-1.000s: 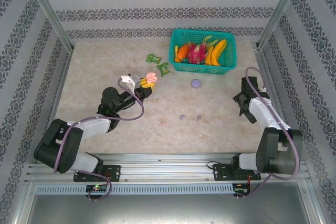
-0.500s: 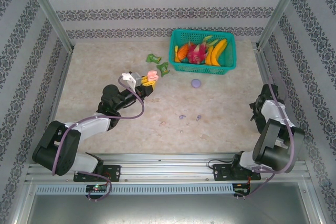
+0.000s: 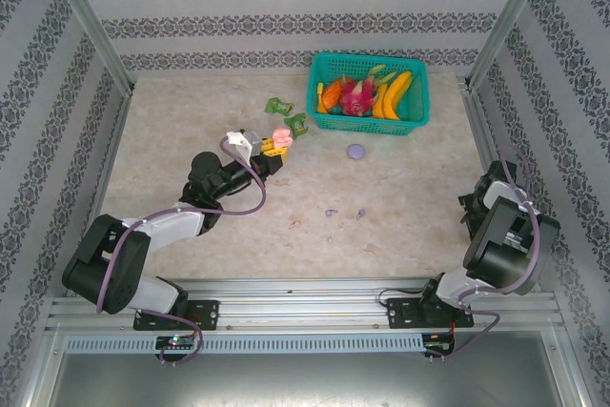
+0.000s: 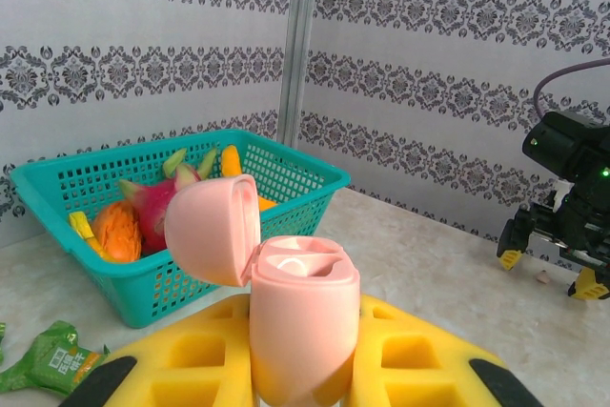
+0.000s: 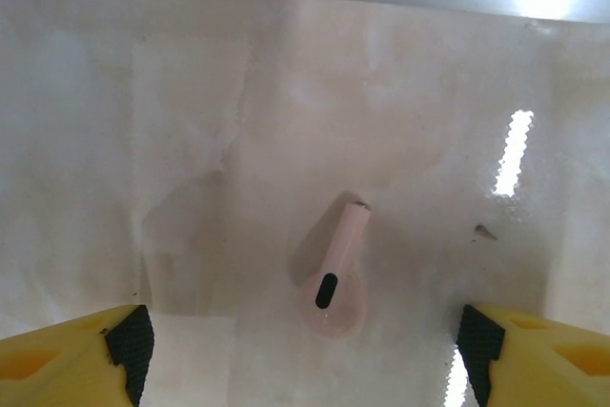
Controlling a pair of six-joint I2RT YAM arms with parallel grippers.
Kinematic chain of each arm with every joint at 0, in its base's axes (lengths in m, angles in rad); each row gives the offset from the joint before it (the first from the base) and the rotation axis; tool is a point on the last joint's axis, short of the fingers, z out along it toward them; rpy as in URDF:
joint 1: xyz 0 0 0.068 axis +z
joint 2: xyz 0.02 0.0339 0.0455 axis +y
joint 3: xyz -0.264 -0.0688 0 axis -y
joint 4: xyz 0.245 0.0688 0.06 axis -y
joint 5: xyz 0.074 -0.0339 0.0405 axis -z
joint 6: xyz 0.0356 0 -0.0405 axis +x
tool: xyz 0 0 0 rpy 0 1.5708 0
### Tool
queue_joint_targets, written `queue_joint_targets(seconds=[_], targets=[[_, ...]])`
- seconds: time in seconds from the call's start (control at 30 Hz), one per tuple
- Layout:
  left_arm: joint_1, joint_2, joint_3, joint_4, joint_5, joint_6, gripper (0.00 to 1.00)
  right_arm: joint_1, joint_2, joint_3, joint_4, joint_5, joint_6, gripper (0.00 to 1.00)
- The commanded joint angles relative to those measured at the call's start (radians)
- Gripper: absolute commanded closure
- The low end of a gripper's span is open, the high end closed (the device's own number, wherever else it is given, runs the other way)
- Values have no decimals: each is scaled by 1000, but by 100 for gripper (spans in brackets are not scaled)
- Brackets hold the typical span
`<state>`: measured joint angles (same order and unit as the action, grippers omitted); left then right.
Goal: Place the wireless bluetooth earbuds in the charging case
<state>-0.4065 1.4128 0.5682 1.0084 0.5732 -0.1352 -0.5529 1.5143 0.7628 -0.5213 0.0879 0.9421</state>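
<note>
No legible text; the green wrapper (image 4: 46, 361) carries small pale print, too blurred to read.

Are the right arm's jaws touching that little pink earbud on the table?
Apart. The right wrist view shows the pink earbud lying between the right gripper's yellow fingertips, with bare table on both sides.

Your beige marbled table (image 3: 191, 111) carries a teal mesh basket (image 3: 372, 124) of fruit at its far right. A green wrapper (image 3: 278, 105) and a second wrapper (image 3: 296, 122) lie just left of the basket, and a round purple charging case (image 3: 356, 151) sits just in front of it. Nearer you, two tiny purple earbuds (image 3: 330, 212) (image 3: 360, 213) lie near each other at mid-table, and a pale pink earbud (image 5: 335, 278) rests on bare surface by the right edge.
</note>
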Motion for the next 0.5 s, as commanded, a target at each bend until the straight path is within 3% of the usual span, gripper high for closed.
queue_joint_targets(seconds=[0.0, 0.47], targets=[[-18, 4, 33, 23, 5, 6, 100, -16, 32, 13, 21, -24, -26, 18], [-18, 5, 24, 32, -1, 8, 100, -24, 125, 88, 8, -31, -78, 34]])
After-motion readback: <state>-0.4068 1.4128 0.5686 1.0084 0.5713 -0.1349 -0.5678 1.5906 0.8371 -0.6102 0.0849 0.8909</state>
